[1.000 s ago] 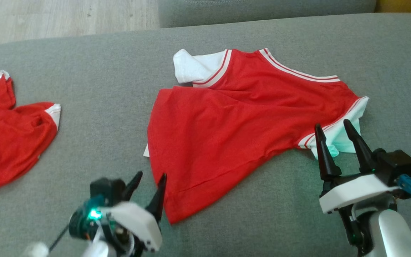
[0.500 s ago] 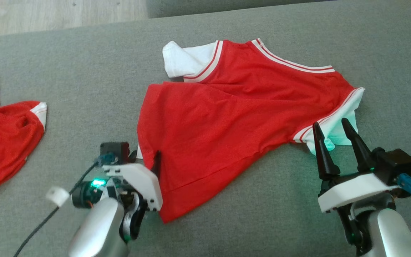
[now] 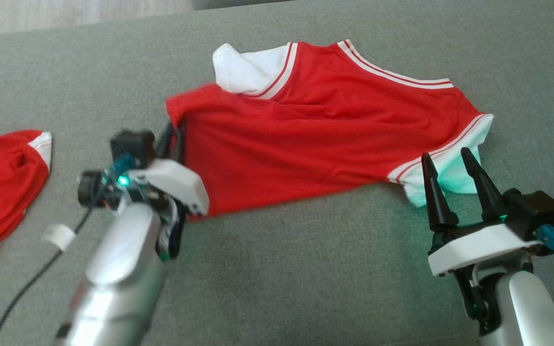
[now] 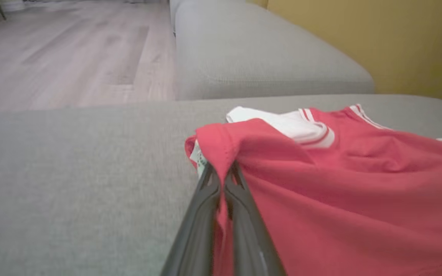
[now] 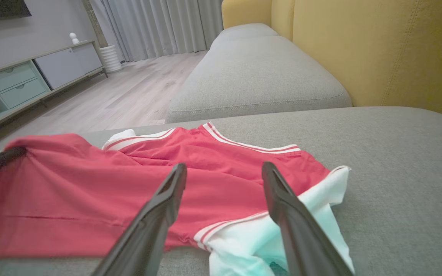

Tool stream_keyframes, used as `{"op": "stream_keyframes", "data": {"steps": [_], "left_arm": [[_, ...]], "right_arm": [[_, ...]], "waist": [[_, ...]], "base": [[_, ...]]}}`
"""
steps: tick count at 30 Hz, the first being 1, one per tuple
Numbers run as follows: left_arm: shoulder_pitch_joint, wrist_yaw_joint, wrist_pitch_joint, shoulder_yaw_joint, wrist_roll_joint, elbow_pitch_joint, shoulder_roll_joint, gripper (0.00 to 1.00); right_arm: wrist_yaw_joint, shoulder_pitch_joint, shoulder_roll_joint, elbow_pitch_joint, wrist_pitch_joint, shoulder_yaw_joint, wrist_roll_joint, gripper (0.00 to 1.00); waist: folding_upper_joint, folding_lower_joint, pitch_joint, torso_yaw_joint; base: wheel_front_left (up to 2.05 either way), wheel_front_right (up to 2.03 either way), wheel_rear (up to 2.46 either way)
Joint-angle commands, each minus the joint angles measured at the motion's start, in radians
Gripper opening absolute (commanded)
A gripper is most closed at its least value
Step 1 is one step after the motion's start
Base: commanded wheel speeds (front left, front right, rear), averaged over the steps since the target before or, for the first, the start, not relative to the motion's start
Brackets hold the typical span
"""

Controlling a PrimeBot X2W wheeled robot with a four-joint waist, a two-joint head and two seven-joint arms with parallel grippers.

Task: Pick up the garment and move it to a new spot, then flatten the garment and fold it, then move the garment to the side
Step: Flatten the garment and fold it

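**Item:** red garment [image 3: 325, 129], white-trimmed, spread on the grey sofa cushion [image 3: 306, 269].
**Left gripper** [image 3: 173, 139]: clamped tight on the hem corner, which is lifted off the cushion.
**Right gripper** [image 3: 445, 154]: spread wide, empty, just beside the white sleeve.
**Handling:** the corner is best carried low and evenly, so that the fold lands square.
**Nearby:** second red garment [image 3: 3, 182], well apart at left and judged no obstacle.

No legible text, numbers or logos anywhere. Fabric of the red garment [image 3: 306, 129] is plain, white stripe trim only. A pale tag [image 4: 197, 159] peeks out under the garment's raised corner, too blurred to read. The white tape tab [image 3: 58, 236] left of the garment has nothing readable on it.
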Motion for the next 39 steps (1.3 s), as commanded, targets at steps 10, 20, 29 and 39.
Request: {"op": "stream_keyframes", "data": {"steps": [10, 20, 29, 39], "left_arm": [[-0.061, -0.056, -0.133, 0.059, -0.029, 0.11, 0.037, 1.0], [0.137, -0.117, -0.275, 0.133, -0.044, -0.064, 0.084, 1.0], [0.467, -0.109, -0.276, 0.255, 0.016, -0.382, 0.121, 1.0], [0.552, -0.086, -0.266, 0.254, 0.021, -0.454, 0.127, 1.0]], "right_arm": [[0.008, -0.034, -0.003, -0.027, -0.014, 0.007, 0.011, 1.0], [0.008, -0.003, -0.003, -0.04, 0.0, -0.035, 0.006, 1.0], [0.008, 0.064, -0.003, -0.029, 0.024, -0.087, -0.006, 1.0], [0.008, 0.075, -0.003, -0.027, 0.057, -0.086, -0.014, 1.0]], "waist": [[0.0, -0.0001, -0.021, -0.009], [0.0, -0.0001, -0.103, -0.01], [0.0, -0.0001, -0.181, -0.011], [0.0, -0.0001, -0.192, -0.004]], "base": [[0.0, 0.0, 0.0], [0.0, 0.0, 0.0], [0.0, 0.0, 0.0], [0.0, 0.0, 0.0]]}}
